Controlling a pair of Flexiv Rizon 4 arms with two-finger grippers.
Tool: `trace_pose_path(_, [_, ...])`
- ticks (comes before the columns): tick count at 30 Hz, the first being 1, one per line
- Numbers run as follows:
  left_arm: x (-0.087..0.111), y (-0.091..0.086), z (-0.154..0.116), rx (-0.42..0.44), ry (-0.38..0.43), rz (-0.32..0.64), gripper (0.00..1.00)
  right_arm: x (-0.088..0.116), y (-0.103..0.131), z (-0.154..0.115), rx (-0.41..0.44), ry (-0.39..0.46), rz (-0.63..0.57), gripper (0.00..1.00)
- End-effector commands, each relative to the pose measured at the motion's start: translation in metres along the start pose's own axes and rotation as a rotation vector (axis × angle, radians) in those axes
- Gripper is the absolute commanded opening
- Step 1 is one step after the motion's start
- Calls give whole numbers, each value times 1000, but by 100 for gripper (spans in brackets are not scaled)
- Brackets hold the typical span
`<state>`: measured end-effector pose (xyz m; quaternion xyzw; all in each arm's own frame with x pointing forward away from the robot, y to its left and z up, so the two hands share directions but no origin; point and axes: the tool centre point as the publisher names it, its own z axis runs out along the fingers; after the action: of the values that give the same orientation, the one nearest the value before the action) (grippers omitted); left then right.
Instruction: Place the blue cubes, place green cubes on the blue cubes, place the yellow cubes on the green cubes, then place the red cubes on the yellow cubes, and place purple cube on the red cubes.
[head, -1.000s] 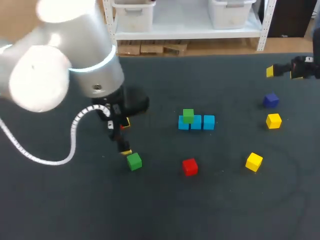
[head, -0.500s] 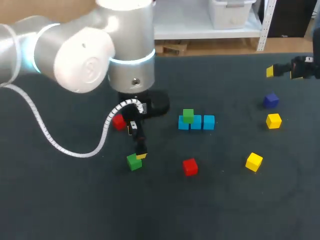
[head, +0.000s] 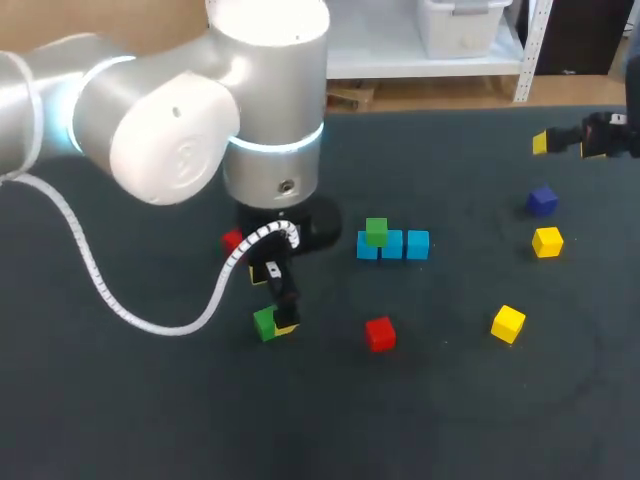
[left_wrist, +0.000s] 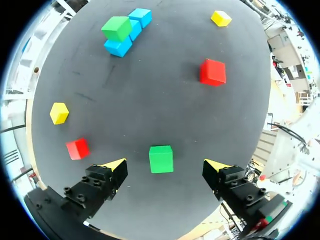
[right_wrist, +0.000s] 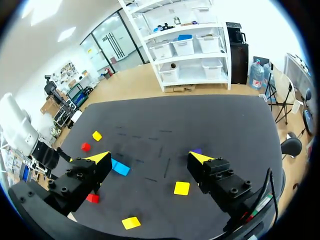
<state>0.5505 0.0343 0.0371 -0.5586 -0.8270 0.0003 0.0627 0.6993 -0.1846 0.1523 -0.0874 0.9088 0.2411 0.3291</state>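
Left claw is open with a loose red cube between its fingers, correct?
Not quite: the cube is green, not red. The left wrist view shows the left claw open with the loose green cube below its fingers, not between them.

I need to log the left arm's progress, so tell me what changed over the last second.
The left arm shifted slightly right, bringing its gripper from beside the loose green cube to over it. The gripper is open, with the cube below its fingers, ungripped. The right gripper, open, the blue row with its green cube, and the other cubes stayed put.
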Motion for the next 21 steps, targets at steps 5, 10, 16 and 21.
trace_pose_path(5, [10, -1, 12, 26, -53, 1, 100, 0, -1, 1, -3, -1, -1, 100])
trace_pose_path(10, [7, 3, 17, 31, -52, 0, 100, 0, -1, 1, -3, -1, -1, 100])
trace_pose_path(16, [4, 7, 24, 31, -36, 8, 92, 0, -1, 1, -3, -1, -1, 100])
trace_pose_path(21, [0, 3, 26, 37, -24, 29, 99, 0, -1, 1, -3, -1, -1, 100])
